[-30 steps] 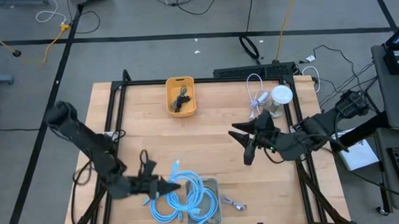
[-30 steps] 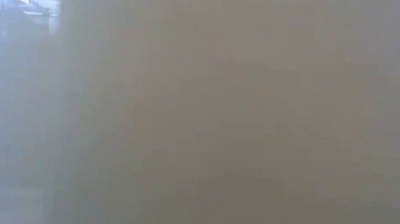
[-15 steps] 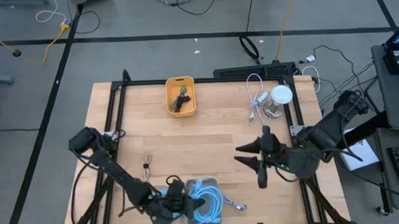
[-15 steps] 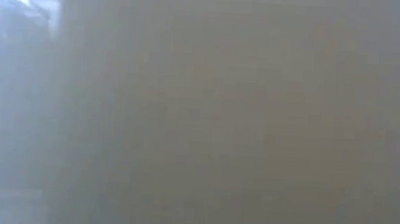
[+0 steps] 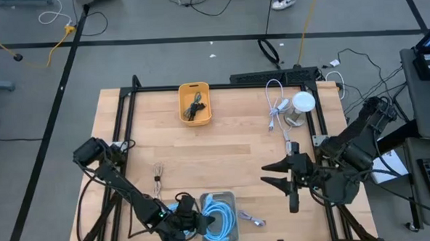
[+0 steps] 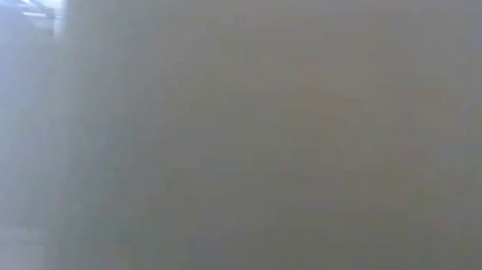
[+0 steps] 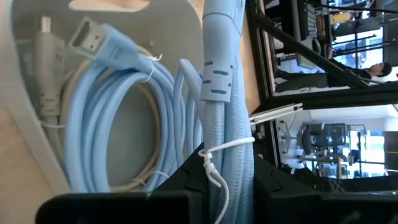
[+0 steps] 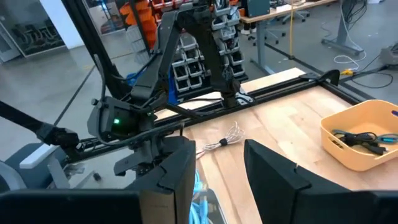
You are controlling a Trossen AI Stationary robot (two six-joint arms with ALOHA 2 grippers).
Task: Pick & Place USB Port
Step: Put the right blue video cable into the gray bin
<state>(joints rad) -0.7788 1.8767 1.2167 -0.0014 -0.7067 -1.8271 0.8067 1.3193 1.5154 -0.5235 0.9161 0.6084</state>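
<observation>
Placement step, by my judgement: left end effector [image 5: 205, 224] grips a blue USB cable [image 7: 221, 118] over the grey tray [image 5: 233, 199] at the tabletop's near edge. Next it should let go and lift clear. Right end effector [image 5: 287, 181] hovers open nearby.

Cable bundle [image 5: 219, 212] lies in the tray [image 5: 230, 198] at the table's [image 5: 223, 145] near edge.

Across my bench [image 5: 231, 145] I see a yellow bin [image 5: 195, 104] of dark cables, a white cup [image 5: 302, 103], a white cord [image 5: 275, 103].
</observation>
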